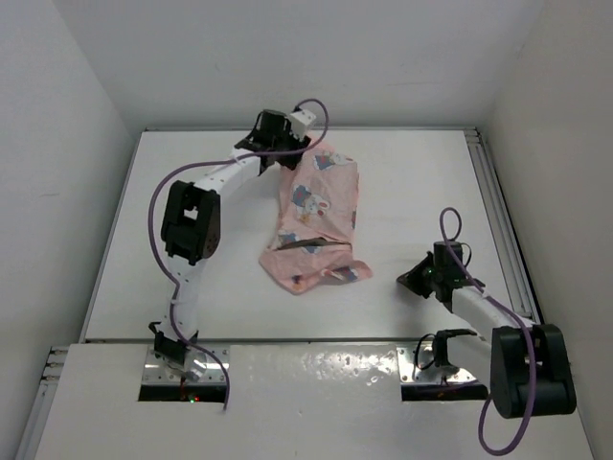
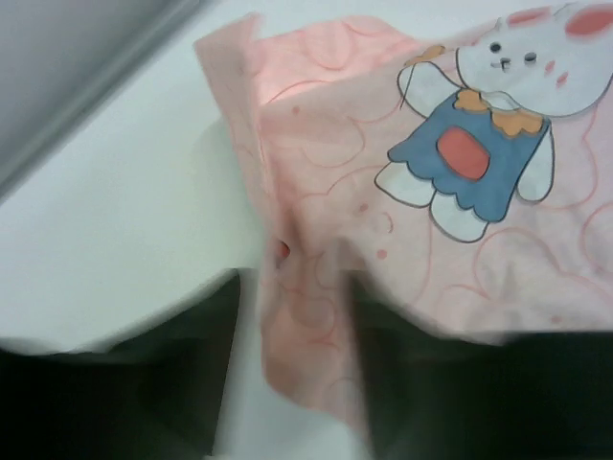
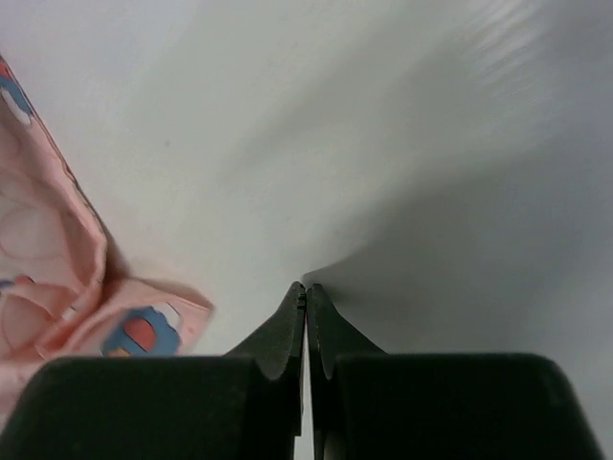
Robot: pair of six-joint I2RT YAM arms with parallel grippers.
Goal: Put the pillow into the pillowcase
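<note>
The pink pillowcase (image 1: 316, 216) with cartoon rabbits lies crumpled in the middle of the white table, its near end bunched up. A strip of olive-grey pillow shows in the slit across the pillowcase's near part. My left gripper (image 1: 287, 153) is at the pillowcase's far left corner. In the left wrist view a fold of the pillowcase (image 2: 460, 163) runs between the two dark fingers of the left gripper (image 2: 292, 287). They stand apart, with a strip of table showing beside the left one. My right gripper (image 1: 407, 281) is shut and empty, low over the table right of the pillowcase's near corner (image 3: 57, 278). Its tips (image 3: 306, 287) meet.
White walls close in the table on the left, back and right. A metal rail (image 1: 503, 230) runs along the table's right edge. A grey edge strip (image 2: 86, 86) shows at the upper left of the left wrist view.
</note>
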